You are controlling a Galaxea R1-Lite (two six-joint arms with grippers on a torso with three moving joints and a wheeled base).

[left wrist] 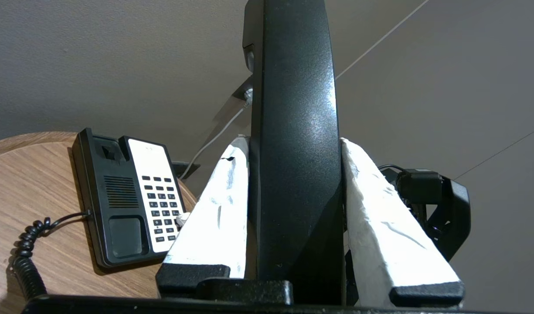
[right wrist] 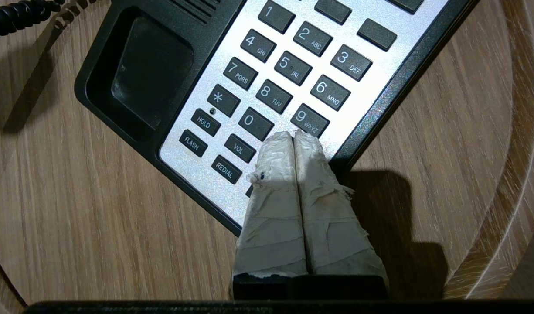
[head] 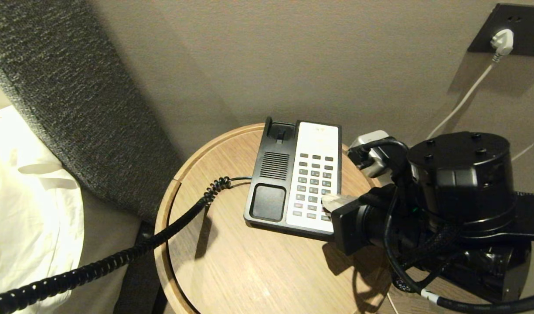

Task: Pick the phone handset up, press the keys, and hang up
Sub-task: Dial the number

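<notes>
The phone handset [left wrist: 293, 131] stands upright between the white-taped fingers [left wrist: 219, 209] of my left gripper [left wrist: 293, 140], which is shut on it; it is outside the head view. Its black coiled cord [head: 118, 257] runs from the phone base [head: 271, 174] off the table to the lower left. The base's cradle is empty. My right gripper [right wrist: 293, 135] is shut, fingers pressed together. Its tips [head: 332, 201] lie over the keys [right wrist: 293, 69] at the pad's lower right, just below the 9 and beside the 0. Whether they press down I cannot tell.
The phone sits on a round wooden table [head: 232, 261] with a raised rim. A grey upholstered headboard [head: 75, 87] and white bedding [head: 22, 196] are at the left. A wall socket with a white plug [head: 502, 41] is at the far right.
</notes>
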